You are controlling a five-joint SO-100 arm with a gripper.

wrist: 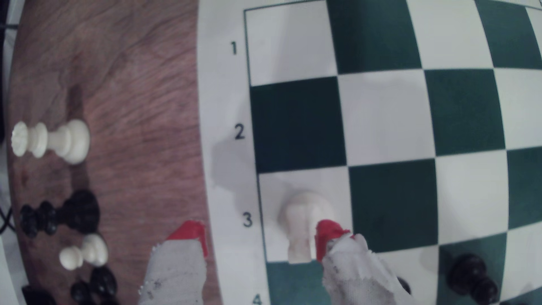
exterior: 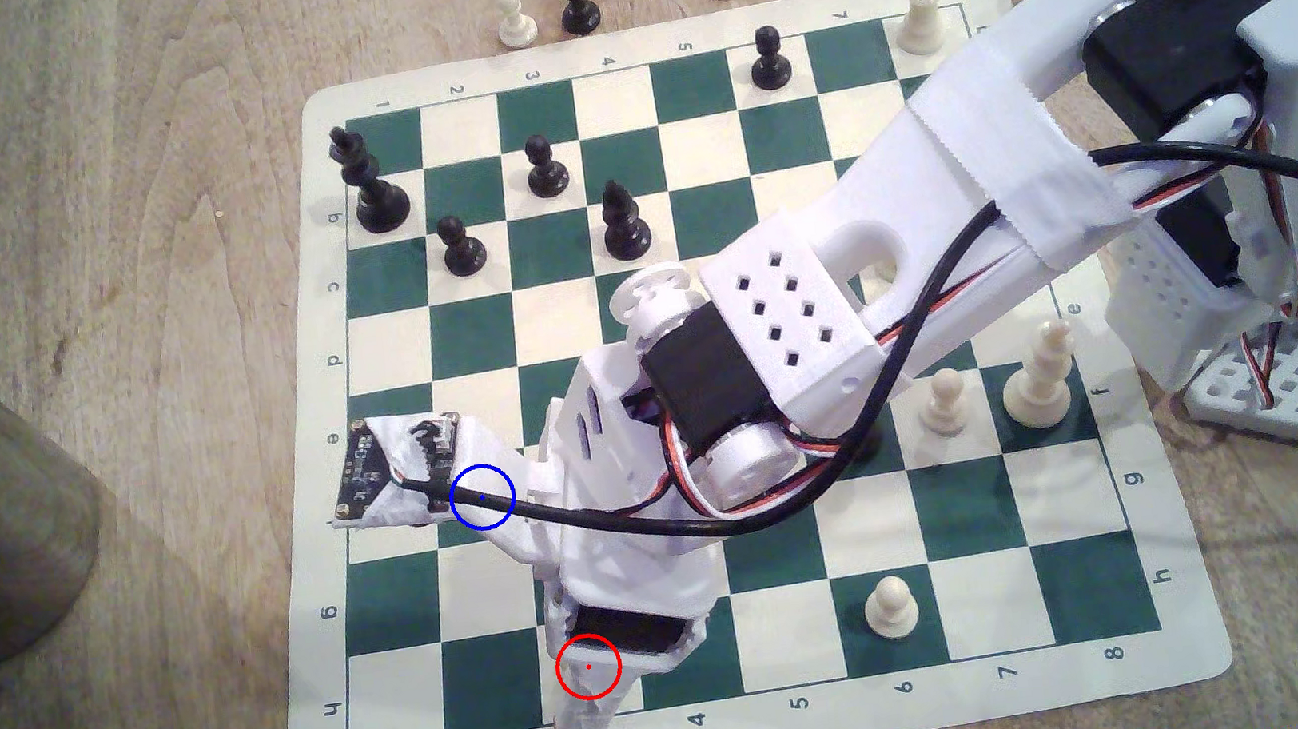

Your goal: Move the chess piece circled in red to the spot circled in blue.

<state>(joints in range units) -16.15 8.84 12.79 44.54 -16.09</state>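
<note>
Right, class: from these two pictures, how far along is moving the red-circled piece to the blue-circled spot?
Done: the approach. The end effector is down at the piece, which stands on the cream square by the 3.
In hand: the grasp. The fingers are open either side of the piece, one red fingertip right beside it.
Left: closing, lifting and carrying it to the blue spot.

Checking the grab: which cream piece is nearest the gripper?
The cream piece on the edge square beside the 3, between the red tips of the open gripper; the cream pawn and others stand clear.
</note>
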